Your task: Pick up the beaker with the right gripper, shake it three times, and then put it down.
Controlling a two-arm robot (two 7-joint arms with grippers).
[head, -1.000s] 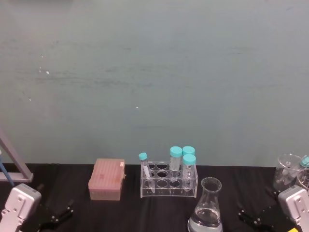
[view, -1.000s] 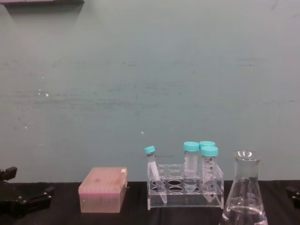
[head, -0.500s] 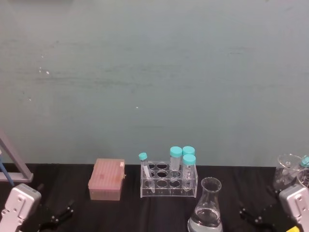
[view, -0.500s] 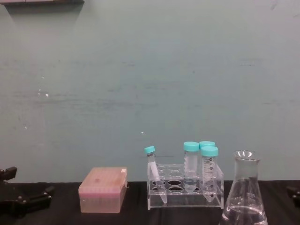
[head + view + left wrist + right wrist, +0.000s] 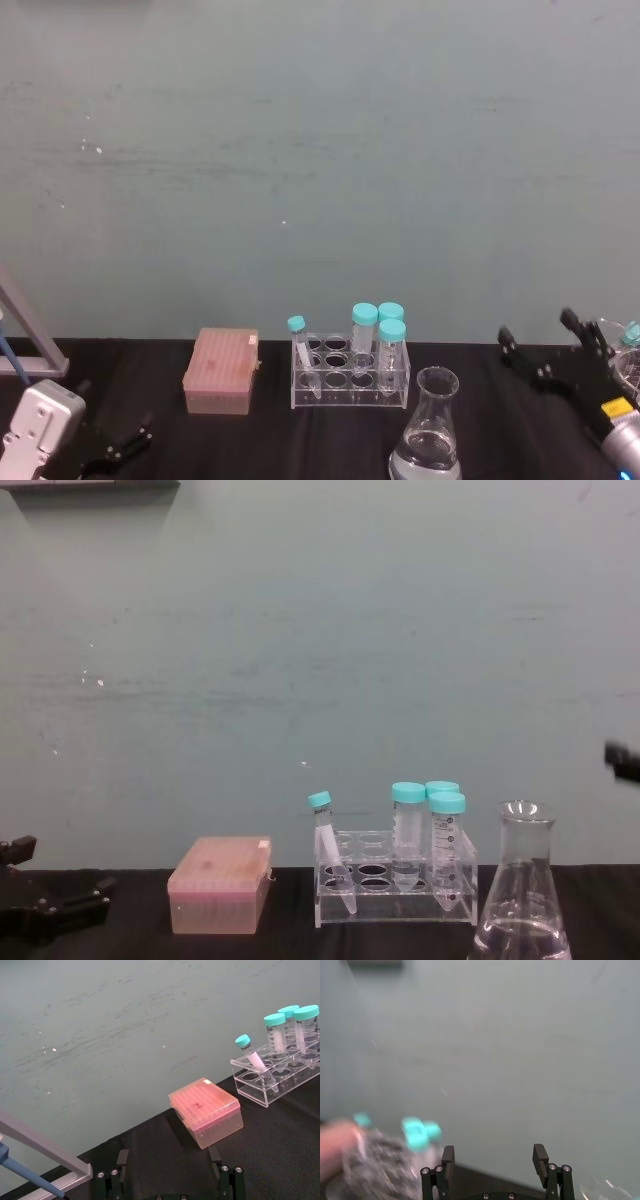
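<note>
Hovering off to the right of the worktop (image 5: 270,440), the right claw (image 5: 535,327) is hanging in the air with its two black fingers spread wide. From the head camera it is sitting beyond and to the right of the beaker (image 5: 428,430), well apart from it and not touching the glass. From the chest camera a dark bit of that claw is poking in at the right edge, higher than the beaker's flared rim. The right wrist camera is showing the two fingertips standing far apart with the green wall between them.

The beaker is standing upright on the black worktop near the front edge, with clear liquid pooling in its wide base. It is sitting just in front of the right end of a clear tube rack (image 5: 350,382), close to it, though I cannot tell if the two are touching. The rack is holding four teal-capped tubes (image 5: 364,327): three fat ones are standing at the right end and a thin one is leaning at the left end. A pink box (image 5: 221,371) is resting on the worktop to the left of the rack, a little apart from it.

Low at the front left, the left claw (image 5: 170,1180) is idling just above the worktop, its fingers also spread wide. More clear glassware (image 5: 598,345) is standing at the far right, behind the right claw.
</note>
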